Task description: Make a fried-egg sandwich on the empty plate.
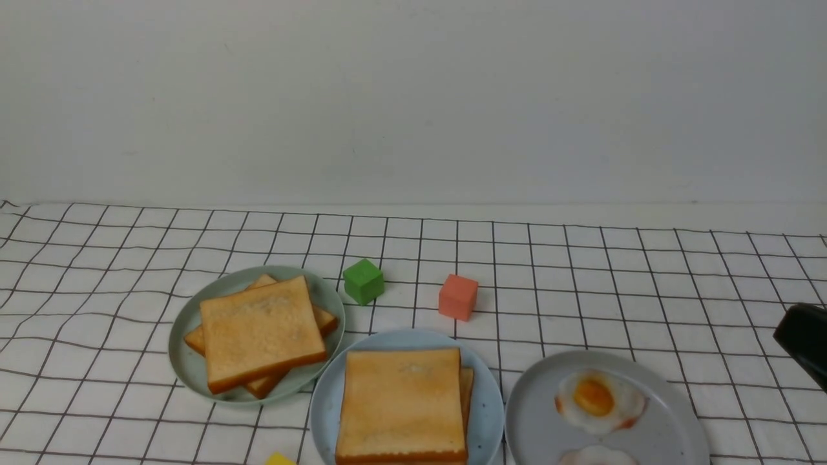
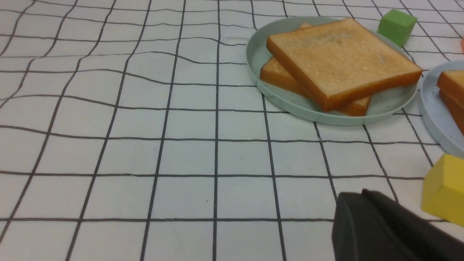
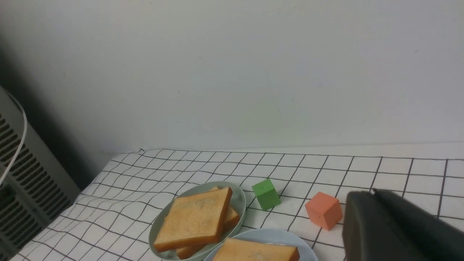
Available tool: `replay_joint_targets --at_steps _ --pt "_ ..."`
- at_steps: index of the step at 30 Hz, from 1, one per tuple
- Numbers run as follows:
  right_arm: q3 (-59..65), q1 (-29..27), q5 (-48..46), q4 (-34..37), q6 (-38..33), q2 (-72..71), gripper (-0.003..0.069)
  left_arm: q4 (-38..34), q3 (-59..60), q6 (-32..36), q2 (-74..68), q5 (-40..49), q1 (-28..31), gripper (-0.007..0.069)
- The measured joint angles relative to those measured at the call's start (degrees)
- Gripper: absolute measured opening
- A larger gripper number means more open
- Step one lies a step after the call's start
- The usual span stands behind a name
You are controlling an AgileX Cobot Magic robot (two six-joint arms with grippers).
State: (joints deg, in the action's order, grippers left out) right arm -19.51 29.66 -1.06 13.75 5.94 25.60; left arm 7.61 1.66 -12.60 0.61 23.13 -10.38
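Your sandwich sits on the blue plate, top slice slightly offset. My left hand is nearly shut, my right hand shut. A bump from the right hand could slide it.

1. Light is even, soft and bright in all three views; the wall reads flat grey-white with no glare.
2. Shadows are faint: thin soft ones hug the toast pile and the green cube.
3. In the right wrist view the wall darkens towards the vent.
4. Focus is fair, slightly soft; the near dark gripper body is blurred.
5. Grid lines waver with the cloth.
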Motion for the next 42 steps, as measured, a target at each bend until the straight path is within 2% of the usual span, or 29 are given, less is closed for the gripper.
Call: replay_joint_targets --at_steps 8,37,41,42 --pt "0.0 0.0 0.0 0.0 0.0 0.0 0.0053 -0.7 0.0 0.0 0.0 -0.1 -2.7 0.0026" --pt "0.4 0.0 0.0 -0.1 -0.2 -0.5 0.0085 -0.9 0.0 0.0 0.0 -0.2 -2.7 0.0031" --pt "1.6 -2.8 -1.6 -4.4 -4.6 -4.3 0.0091 -0.9 0.0 0.0 0.0 -0.2 -2.7 0.0033" --pt "2.3 -5.3 -1.6 -5.8 -6.6 -6.1 0.0092 -0.9 0.0 0.0 0.0 -0.2 -2.7 0.0033"
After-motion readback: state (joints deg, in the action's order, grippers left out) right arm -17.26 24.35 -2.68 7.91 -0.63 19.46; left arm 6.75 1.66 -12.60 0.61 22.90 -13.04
